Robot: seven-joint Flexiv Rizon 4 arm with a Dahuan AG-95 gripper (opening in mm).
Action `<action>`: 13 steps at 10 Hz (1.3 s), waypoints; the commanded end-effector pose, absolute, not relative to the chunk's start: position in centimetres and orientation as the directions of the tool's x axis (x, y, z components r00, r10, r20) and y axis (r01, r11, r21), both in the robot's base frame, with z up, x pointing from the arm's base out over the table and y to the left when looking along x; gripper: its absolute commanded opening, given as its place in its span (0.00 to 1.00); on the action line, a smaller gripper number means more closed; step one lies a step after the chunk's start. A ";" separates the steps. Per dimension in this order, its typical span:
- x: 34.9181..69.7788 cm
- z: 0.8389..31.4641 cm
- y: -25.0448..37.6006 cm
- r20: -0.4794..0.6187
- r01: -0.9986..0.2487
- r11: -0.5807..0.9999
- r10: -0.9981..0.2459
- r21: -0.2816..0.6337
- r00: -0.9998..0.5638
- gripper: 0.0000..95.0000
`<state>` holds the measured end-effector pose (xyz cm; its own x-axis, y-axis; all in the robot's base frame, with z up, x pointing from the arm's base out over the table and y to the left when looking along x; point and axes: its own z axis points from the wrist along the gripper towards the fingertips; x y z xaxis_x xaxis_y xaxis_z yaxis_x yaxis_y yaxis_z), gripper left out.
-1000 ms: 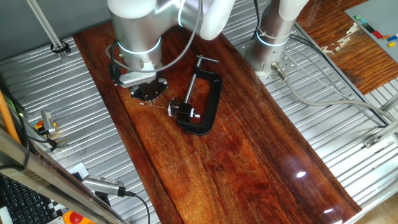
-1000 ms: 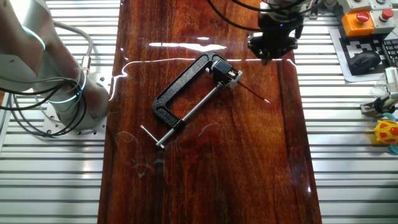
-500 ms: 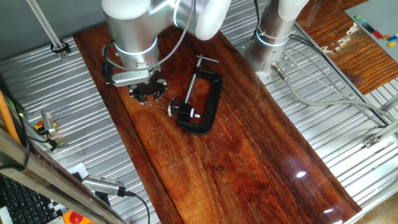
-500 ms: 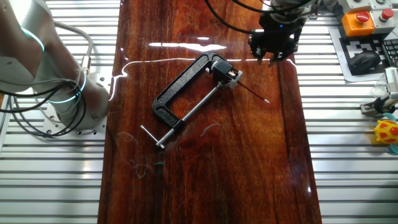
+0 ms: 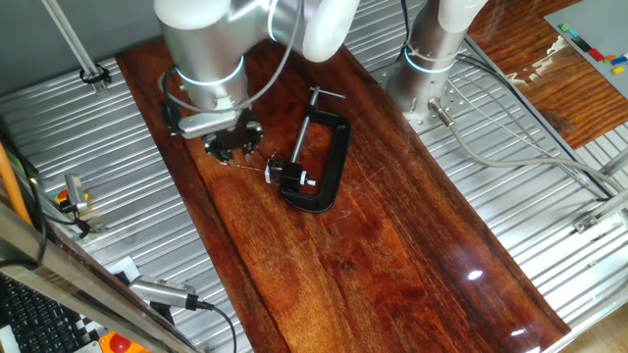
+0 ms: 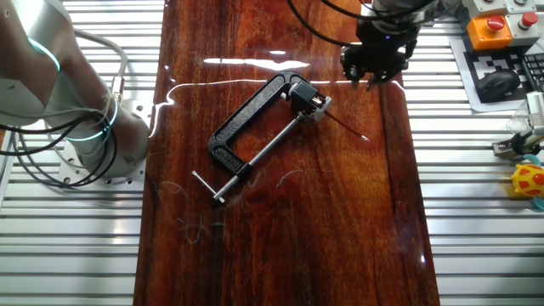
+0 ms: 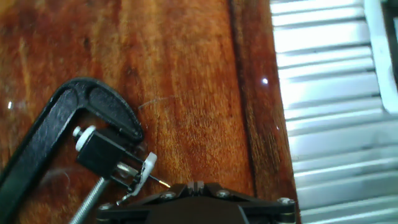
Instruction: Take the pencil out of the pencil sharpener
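The pencil (image 5: 245, 167) is a thin dark stick that pokes out of the small black pencil sharpener (image 5: 289, 177). The sharpener is held in the jaw of a big black C-clamp (image 5: 332, 157) lying on the wooden board. In the other fixed view the pencil (image 6: 347, 126) points right and toward the camera from the sharpener (image 6: 311, 103). My gripper (image 6: 375, 75) hovers beyond the pencil's free end, near the board's right edge. In the hand view the sharpener (image 7: 107, 155) and the pencil tip (image 7: 163, 183) lie left of my gripper (image 7: 197, 185), which is slightly open and empty.
The clamp's silver screw rod (image 6: 255, 149) runs to a T-handle (image 6: 206, 186). The board (image 6: 280, 246) lies on ribbed metal table (image 6: 476, 212). A second arm's base (image 6: 93, 136) stands at the left; a red button box (image 6: 491, 30) and small objects lie at the right.
My hand has shifted a little toward the board's edge and turned slightly. The pencil, sharpener and clamp have not moved.
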<state>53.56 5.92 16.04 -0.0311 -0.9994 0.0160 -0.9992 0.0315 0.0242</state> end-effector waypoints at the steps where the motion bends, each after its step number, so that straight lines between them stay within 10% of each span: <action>1: 53.1 16.5 5.2 0.033 -0.839 -0.544 -0.838 0.020 0.544 0.20; 13: 53.1 16.5 5.2 0.025 -0.954 -0.300 -0.954 -0.005 0.300 0.20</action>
<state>53.07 5.15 16.56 0.4189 -0.9071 0.0410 -0.9076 -0.4196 -0.0110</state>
